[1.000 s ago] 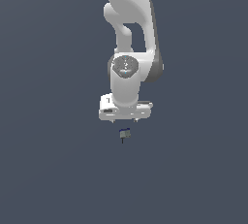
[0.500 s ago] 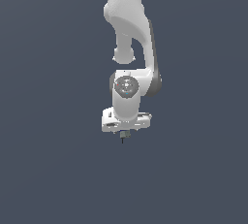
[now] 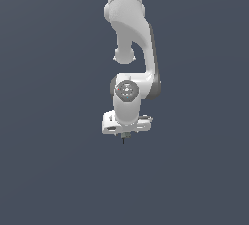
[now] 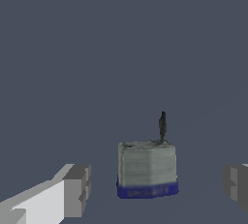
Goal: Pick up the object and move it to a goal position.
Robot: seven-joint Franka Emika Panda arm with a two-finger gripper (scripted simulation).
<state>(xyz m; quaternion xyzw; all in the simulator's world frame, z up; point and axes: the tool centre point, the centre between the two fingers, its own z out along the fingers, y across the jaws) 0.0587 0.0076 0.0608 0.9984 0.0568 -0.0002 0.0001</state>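
Observation:
In the wrist view the object (image 4: 147, 168) is a small grey box with a blue band along one edge and a thin dark stem (image 4: 162, 125) sticking out. It sits between the two grey fingertips (image 4: 77, 189), with a gap on each side. My gripper (image 4: 156, 186) is open and straddles the object without touching it. In the exterior view the white hand (image 3: 125, 124) hangs low over the spot. Only the grey lower part of the object (image 3: 123, 140) and its dark stem show just under my gripper (image 3: 124, 136).
The white arm (image 3: 131, 34) rises straight up out of the exterior view. Around it is a plain dark grey-blue surface with no other objects in view.
The hand has come down over the last second. The object, seen earlier clear below the gripper, is now partly covered by the hand in the exterior view.

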